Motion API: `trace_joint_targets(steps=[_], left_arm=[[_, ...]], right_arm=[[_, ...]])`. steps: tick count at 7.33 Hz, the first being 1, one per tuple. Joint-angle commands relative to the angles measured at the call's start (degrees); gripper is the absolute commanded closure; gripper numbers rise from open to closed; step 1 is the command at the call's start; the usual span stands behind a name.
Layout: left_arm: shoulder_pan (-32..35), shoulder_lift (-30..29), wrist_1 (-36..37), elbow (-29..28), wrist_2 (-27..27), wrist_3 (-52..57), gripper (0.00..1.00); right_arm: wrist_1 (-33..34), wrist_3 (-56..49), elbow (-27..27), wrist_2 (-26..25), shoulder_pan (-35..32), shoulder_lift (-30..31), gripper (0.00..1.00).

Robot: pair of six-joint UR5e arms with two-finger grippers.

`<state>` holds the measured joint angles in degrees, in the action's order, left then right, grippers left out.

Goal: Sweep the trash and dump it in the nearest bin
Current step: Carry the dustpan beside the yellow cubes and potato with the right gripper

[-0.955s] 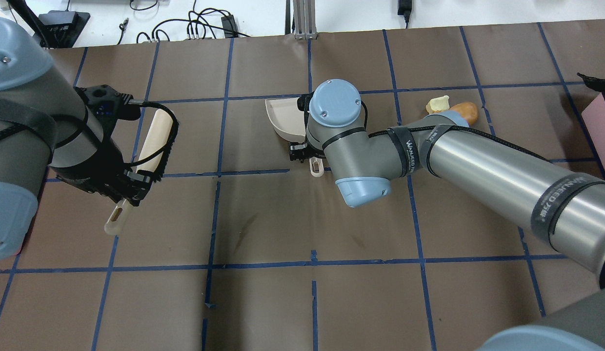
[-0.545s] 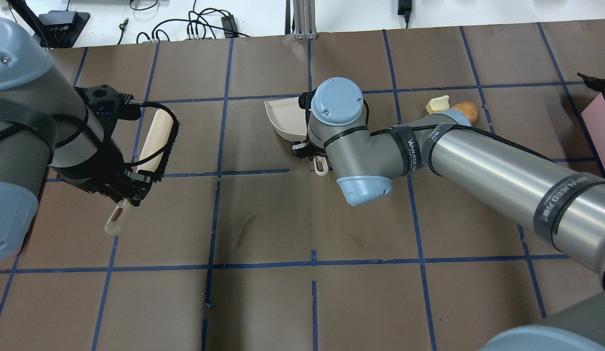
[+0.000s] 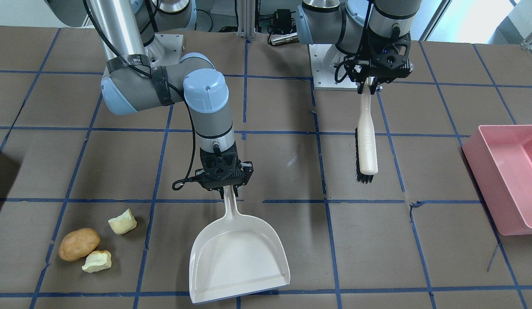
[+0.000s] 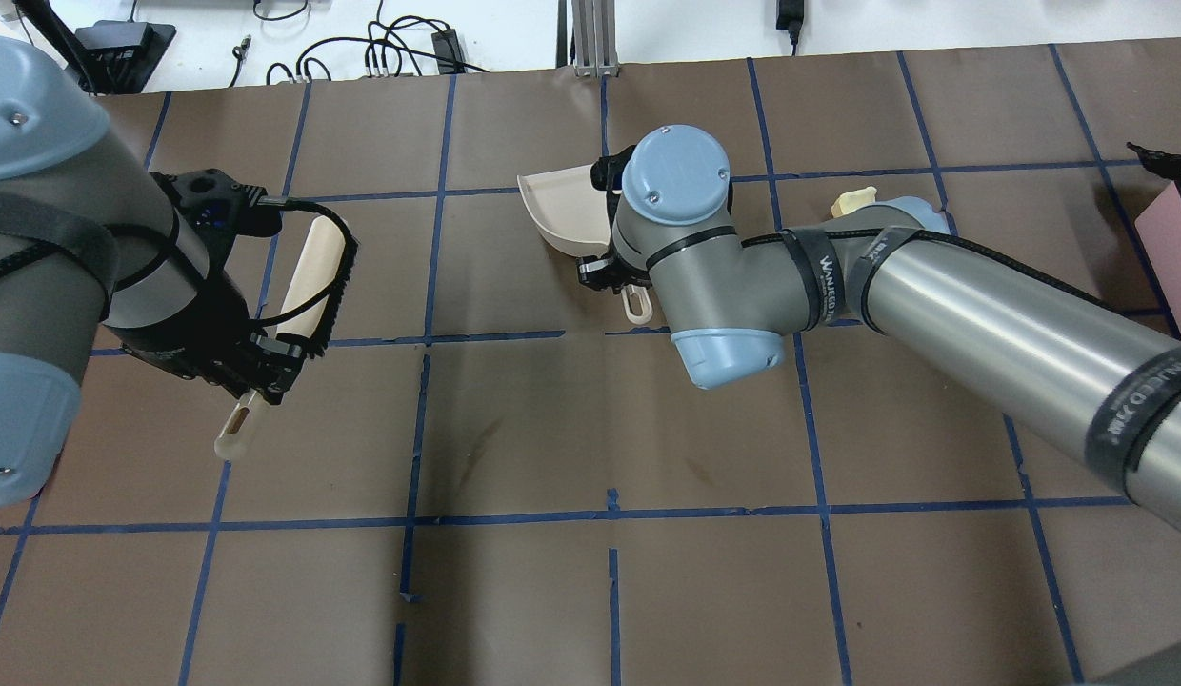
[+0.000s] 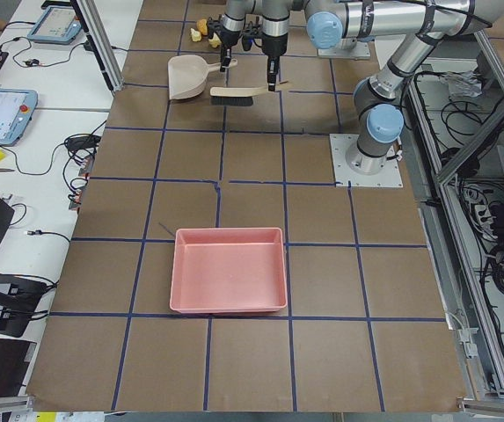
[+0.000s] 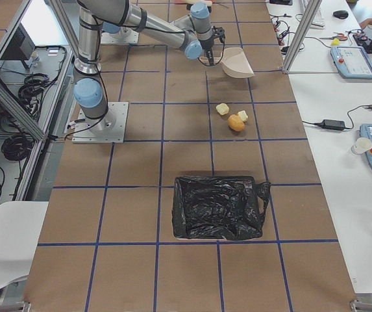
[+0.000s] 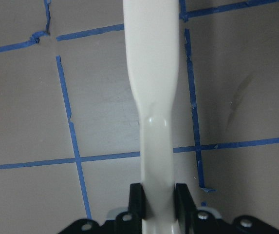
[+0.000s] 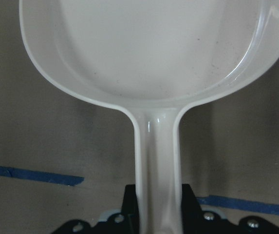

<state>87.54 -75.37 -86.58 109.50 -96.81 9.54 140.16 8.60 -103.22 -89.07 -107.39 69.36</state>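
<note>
Orange-brown potato lump [image 3: 79, 244] and two pale yellow chunks [image 3: 97, 261] lie close together on brown paper table [image 3: 420, 240], apart from dustpan [image 3: 239, 257], on right arm's side. Right gripper [image 3: 225, 185]: fingers clamped on dustpan handle, pan mouth facing away from robot. Left gripper [image 3: 368, 88]: fingers clamped on brush [image 3: 366, 141] handle, bristles toward dustpan. Pink bin [image 3: 506, 171] beyond brush. Versus half second ago: dustpan shifted toward trash and turned slightly; brush barely moved.
</note>
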Motion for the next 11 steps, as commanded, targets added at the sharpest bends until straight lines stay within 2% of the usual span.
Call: trace_joint_targets(steps=[1, 2, 4, 5, 7, 8, 9, 11], left_arm=[[0.0, -0.5, 0.3, 0.1, 0.0, -0.2, 1.0], [0.2, -0.7, 0.3, 0.1, 0.0, -0.8, 1.0], [0.6, -2.7, 1.4, -0.3, 2.7, -5.9, 1.0], [2.8, -6.0, 6.5, -0.4, 2.9, -7.7, 1.0], [11.1, -11.9, 12.6, -2.8, 2.8, -15.4, 1.0], [14.5, -15.9, 14.1, -6.1, 2.9, -19.4, 1.0], [18.3, -21.2, 15.0, -10.9, 2.9, -23.0, 1.0], [26.3, -32.3, 17.7, -21.9, 2.9, -31.2, 1.0]], right_arm=[[-16.2, -11.9, 5.6, 1.8, 8.4, 5.5, 1.0], [-23.5, -24.1, 8.5, 4.1, 13.6, 6.7, 1.0], [-34.3, -45.2, 12.8, 4.3, 24.1, 8.0, 1.0], [-38.5, -56.4, 14.2, 4.3, 30.2, 8.1, 1.0], [-40.4, -70.6, 15.4, 4.3, 39.0, 7.9, 1.0], [-40.8, -79.4, 15.6, 4.3, 44.3, 7.3, 1.0], [-40.8, -84.1, 15.9, 3.5, 48.8, 6.6, 1.0], [-40.7, -98.6, 23.0, -2.0, 52.6, -1.0, 1.0]])
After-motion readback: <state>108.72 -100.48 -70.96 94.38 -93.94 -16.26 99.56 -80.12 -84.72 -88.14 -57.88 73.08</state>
